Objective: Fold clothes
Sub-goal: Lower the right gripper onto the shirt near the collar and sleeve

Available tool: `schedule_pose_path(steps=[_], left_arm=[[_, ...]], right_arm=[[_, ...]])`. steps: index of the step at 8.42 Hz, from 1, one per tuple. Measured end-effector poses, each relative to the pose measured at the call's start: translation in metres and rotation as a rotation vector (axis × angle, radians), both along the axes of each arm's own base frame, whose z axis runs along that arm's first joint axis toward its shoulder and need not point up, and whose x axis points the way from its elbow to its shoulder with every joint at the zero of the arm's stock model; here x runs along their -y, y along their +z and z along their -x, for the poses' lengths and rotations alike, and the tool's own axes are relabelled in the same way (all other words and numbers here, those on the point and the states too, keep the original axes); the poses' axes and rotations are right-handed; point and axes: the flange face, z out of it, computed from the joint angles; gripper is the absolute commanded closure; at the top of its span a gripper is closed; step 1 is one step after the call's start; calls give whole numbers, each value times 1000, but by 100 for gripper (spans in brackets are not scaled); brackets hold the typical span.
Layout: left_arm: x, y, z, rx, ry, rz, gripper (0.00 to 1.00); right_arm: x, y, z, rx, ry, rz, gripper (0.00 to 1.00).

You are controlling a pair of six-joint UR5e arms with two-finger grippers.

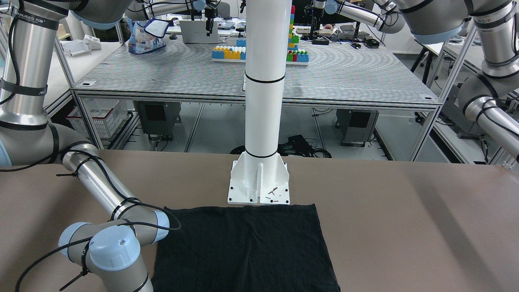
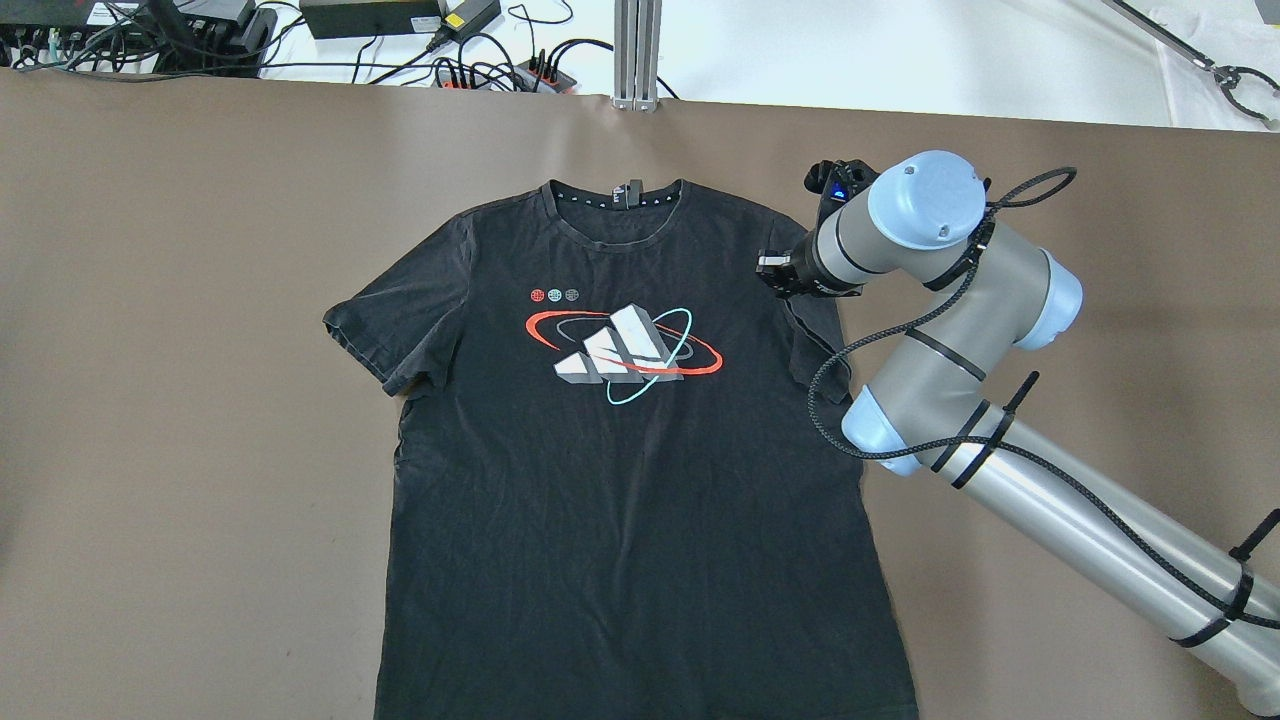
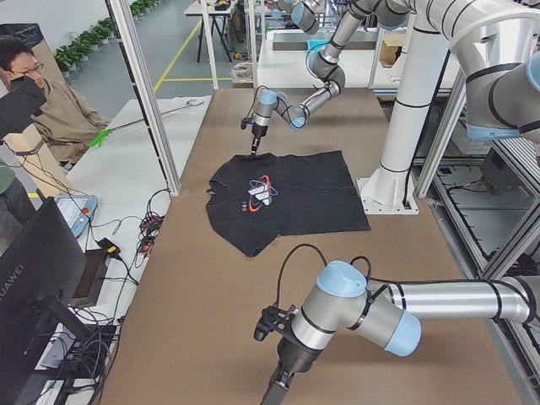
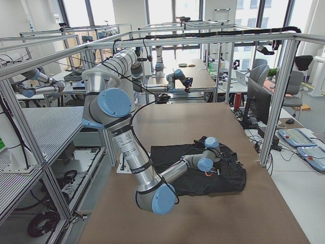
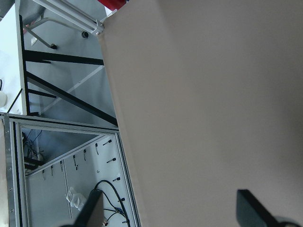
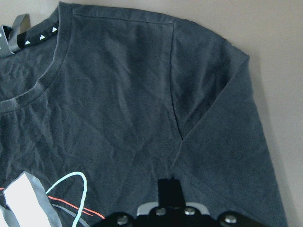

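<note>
Right gripper [image 2: 778, 272] hovers at the black T-shirt's [image 2: 620, 480] three-o'clock sleeve, fingers seemingly pressed together; they pinch cloth. Left gripper [image 5: 169, 193] gapes empty over the table [image 5: 213, 94]. The shirt lies spread flat mid-table, collar at twelve; one sleeve is being folded inward.

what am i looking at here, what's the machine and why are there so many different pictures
These are two robot arms reaching down from a white pillar to a brown table. Six cameras show the same moment. One faces the robot, one looks down from behind it, two watch from the table's ends, and one sits on each wrist. A black t-shirt lies flat on the table, print up, one sleeve being folded inward. The right gripper hangs over the shirt's sleeve seam. Its fingers seem closed together, with the sleeve's edge pinched between them. The left gripper is open over bare table, away from the shirt, holding nothing.
</note>
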Motion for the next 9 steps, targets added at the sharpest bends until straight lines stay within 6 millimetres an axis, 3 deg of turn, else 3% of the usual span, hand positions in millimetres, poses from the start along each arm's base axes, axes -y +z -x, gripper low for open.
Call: schedule_pose_path(steps=[4, 5, 6, 8, 9], left_arm=[[0, 0, -1, -9, 3, 1, 0], [0, 1, -1, -10, 4, 3, 0], [0, 1, -3, -17, 10, 3, 0], [6, -5, -16, -97, 61, -7, 0], [18, -18, -28, -177, 83, -18, 0]], right_arm=[[-13, -7, 33, -8, -1, -6, 100], [-17, -7, 38, -12, -3, -10, 75], [-19, -8, 42, -12, -5, -13, 6], [-20, -9, 43, -7, -6, -20, 5], [-21, -8, 43, -6, -6, -21, 5]])
